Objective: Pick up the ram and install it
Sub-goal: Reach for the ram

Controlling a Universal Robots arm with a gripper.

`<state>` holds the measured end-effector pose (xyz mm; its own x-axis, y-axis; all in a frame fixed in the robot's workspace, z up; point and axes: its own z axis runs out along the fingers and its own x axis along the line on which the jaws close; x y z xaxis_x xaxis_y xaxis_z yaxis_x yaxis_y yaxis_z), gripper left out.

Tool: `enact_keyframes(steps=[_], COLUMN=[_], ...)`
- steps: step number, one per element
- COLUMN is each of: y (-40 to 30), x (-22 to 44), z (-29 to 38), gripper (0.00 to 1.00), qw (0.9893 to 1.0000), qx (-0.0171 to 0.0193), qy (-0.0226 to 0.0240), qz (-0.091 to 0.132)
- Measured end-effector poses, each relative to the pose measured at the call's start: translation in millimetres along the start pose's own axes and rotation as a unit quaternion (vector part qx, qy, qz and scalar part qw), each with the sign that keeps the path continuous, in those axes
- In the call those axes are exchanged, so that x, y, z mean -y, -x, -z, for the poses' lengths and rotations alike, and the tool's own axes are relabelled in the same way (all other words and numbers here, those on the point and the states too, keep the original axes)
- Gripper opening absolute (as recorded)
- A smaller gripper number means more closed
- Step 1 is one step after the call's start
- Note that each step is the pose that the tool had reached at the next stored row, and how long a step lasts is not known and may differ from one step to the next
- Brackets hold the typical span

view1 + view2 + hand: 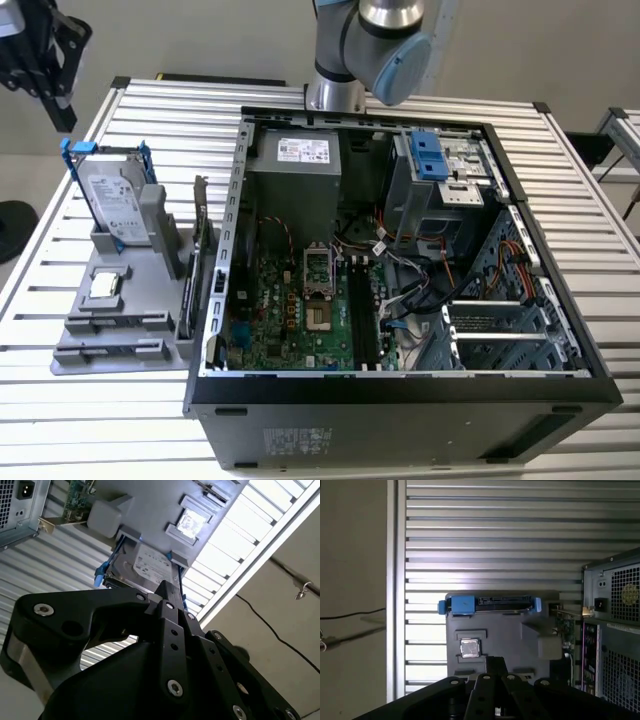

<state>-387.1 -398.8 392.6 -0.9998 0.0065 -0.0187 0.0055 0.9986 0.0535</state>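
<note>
The ram point(188, 300) stands edge-on as a narrow dark strip in the grey holder point(110, 330), at the end nearest the exterior camera. My gripper point(62, 105) hangs high above the table's far corner on the exterior view's left, well away from the ram and beyond the holder. In both wrist views its black fingers point(167, 592) point(496, 666) meet at the tips, shut with nothing between them. The long dark memory slots point(365, 310) lie on the green motherboard inside the case.
The holder also carries a silver hard drive in a blue frame point(112, 205) point(490, 602) point(150, 570), a square processor chip point(103, 286) point(469, 648) and an expansion card with a metal bracket point(205, 240). The arm's base point(335, 90) stands behind the case.
</note>
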Motion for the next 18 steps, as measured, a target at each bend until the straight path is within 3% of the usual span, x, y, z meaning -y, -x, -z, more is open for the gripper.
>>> enact_keyframes(steps=[11,18], y=[-1.3,-1.2], x=[0.0,4.4], z=[0.1,0.3], gripper=[0.00,0.00], qw=[1.0000,1.0000], qx=[-0.0003,-0.0003], qy=[0.0001,0.0001], qz=[0.003,0.003])
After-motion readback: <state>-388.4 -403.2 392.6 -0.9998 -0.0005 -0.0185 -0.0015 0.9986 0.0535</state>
